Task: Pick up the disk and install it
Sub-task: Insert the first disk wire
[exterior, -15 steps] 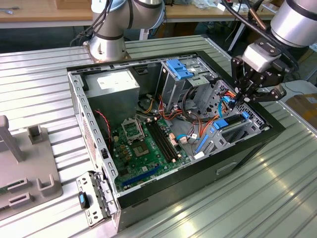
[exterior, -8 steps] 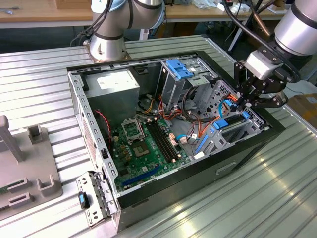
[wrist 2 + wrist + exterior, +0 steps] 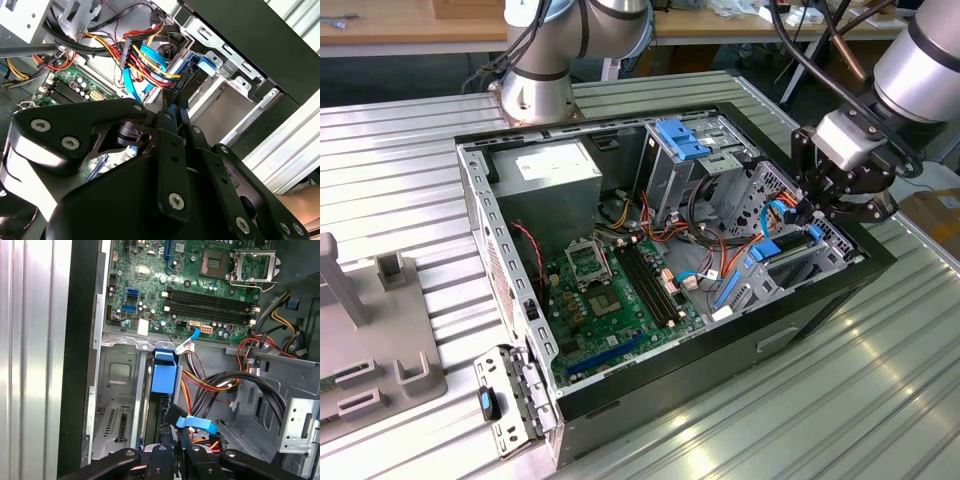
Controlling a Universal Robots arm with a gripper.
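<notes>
Open computer case (image 3: 800, 312) is laid on a ribbed metal table (image 3: 840, 400); wooden benches (image 3: 410, 25) are seen behind. The gripper (image 3: 808, 212) is clenched on a black cable plug at the drive bay (image 3: 117, 390), exterior view's right.

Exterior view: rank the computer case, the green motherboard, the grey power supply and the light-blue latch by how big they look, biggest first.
1. computer case
2. green motherboard
3. grey power supply, which sits farther back and so may look smaller than it is
4. light-blue latch, clearly smallest
</notes>
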